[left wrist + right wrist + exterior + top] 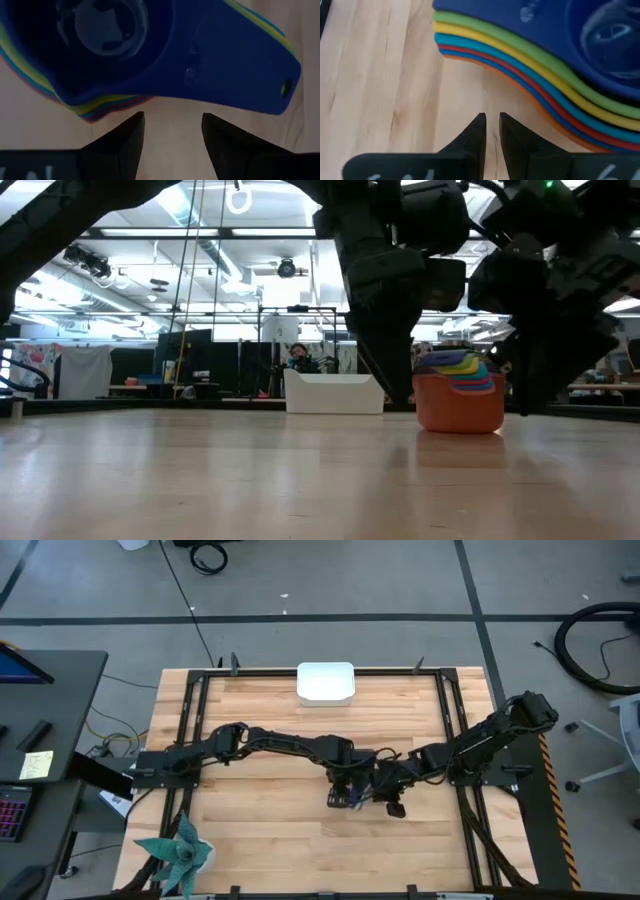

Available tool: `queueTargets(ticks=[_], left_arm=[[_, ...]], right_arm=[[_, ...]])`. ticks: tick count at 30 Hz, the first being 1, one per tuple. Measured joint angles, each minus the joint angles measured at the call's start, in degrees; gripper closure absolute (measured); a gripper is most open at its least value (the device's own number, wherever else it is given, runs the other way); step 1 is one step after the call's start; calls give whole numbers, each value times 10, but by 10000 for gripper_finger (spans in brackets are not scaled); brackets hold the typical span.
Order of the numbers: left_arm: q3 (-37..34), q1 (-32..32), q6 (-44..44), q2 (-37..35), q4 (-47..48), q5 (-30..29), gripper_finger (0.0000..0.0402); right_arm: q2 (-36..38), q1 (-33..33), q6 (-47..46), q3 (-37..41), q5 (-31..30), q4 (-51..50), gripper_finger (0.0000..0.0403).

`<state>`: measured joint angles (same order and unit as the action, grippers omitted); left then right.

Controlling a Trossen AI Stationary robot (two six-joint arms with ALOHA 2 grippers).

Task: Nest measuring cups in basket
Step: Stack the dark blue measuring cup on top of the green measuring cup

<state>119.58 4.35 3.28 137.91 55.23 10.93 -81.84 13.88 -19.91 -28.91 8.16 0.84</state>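
The measuring cups (460, 395) stand nested in one stack on the table, orange outermost and dark blue innermost (165, 55); the handles fan out in coloured layers (520, 65). In the high view the stack (340, 798) sits at mid-table between both arms. My left gripper (173, 122) is open just above the table beside the stack. My right gripper (492, 120) hovers by the handles' ends, its fingertips almost together and holding nothing. The white basket (325, 683) rests on its base at the table's far edge, away from the cups.
A teal plant-like ornament (180, 852) stands at the table's near left corner. Black frame rails (190, 730) run along the table's left and right sides. Bare wood (330, 730) lies between the stack and the basket (334, 393).
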Motion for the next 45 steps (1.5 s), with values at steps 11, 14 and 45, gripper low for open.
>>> queueTargets(ticks=[11,14,45], left_arm=[[0,17,10,0,-13,10,296],[0,20,27,0,-21,23,338],[0,19,120,7,-70,100,398]], right_arm=[[0,0,-13,1,7,22,396],[0,6,-6,3,-1,40,391],[0,22,123,55,13,184,393]])
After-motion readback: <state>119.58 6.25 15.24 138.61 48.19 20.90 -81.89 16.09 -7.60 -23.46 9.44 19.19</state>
